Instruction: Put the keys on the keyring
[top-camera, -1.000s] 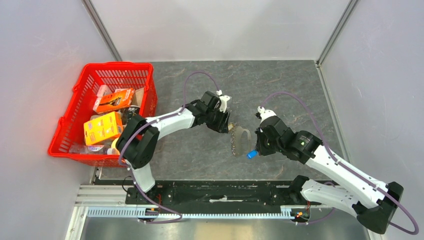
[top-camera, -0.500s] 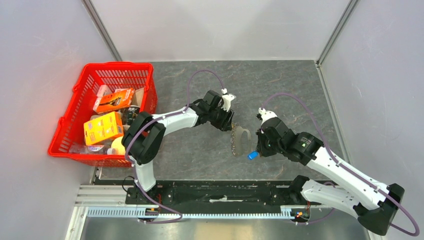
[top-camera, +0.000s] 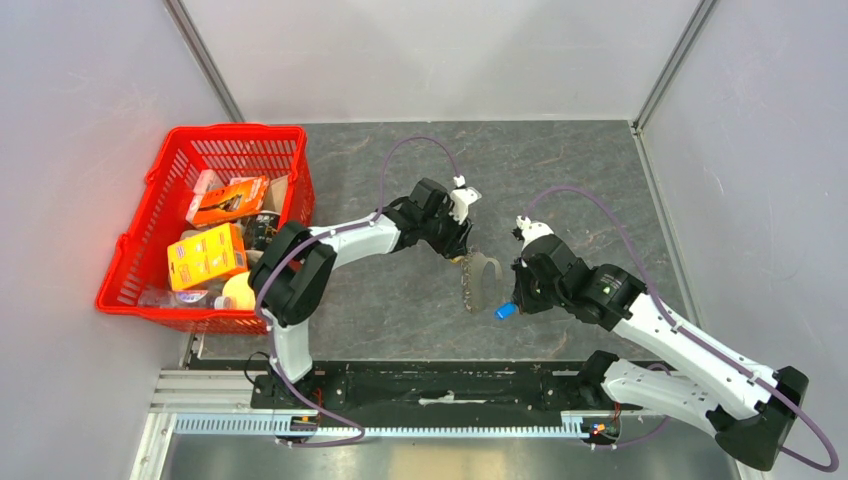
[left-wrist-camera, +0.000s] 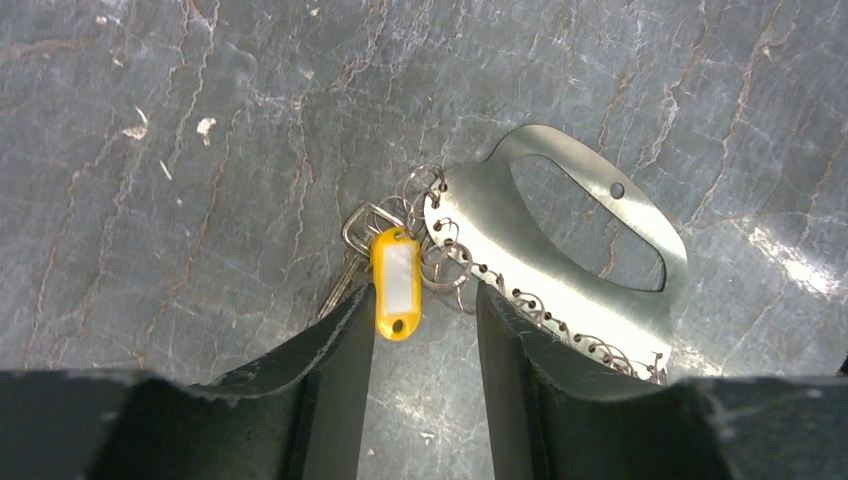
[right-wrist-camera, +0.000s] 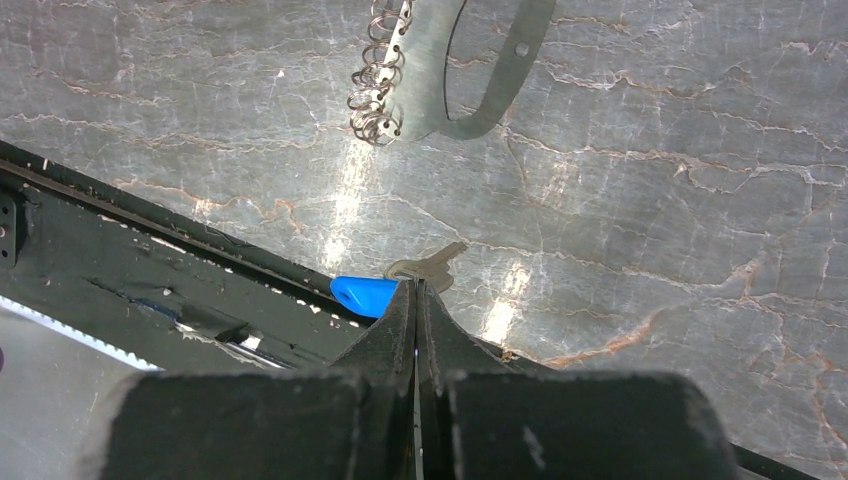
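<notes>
The keyring (top-camera: 486, 274) is a flat grey metal loop with a row of small silver rings; it lies on the stone table between the arms. It also shows in the left wrist view (left-wrist-camera: 480, 215) and the right wrist view (right-wrist-camera: 500, 95). The yellow key (left-wrist-camera: 396, 283), with a tag head, lies by the loop's ring cluster, its tag between the fingers of my open left gripper (left-wrist-camera: 425, 295), touching the left finger. My left gripper (top-camera: 462, 250) sits at the loop's far-left end. My right gripper (right-wrist-camera: 416, 283) is shut on the blue key (right-wrist-camera: 365, 294), pinching its metal part (right-wrist-camera: 430, 268). In the top view, that blue key (top-camera: 505, 310) is just right of the keyring.
A red basket (top-camera: 130, 270) with orange and yellow boxes stands at the left. A black rail (top-camera: 430, 385) runs along the table's near edge, just below the blue key. Grey walls close in the back and sides.
My left gripper has shifted a little to the right, toward the keyring's far end. The right gripper and the blue key have hardly moved.
</notes>
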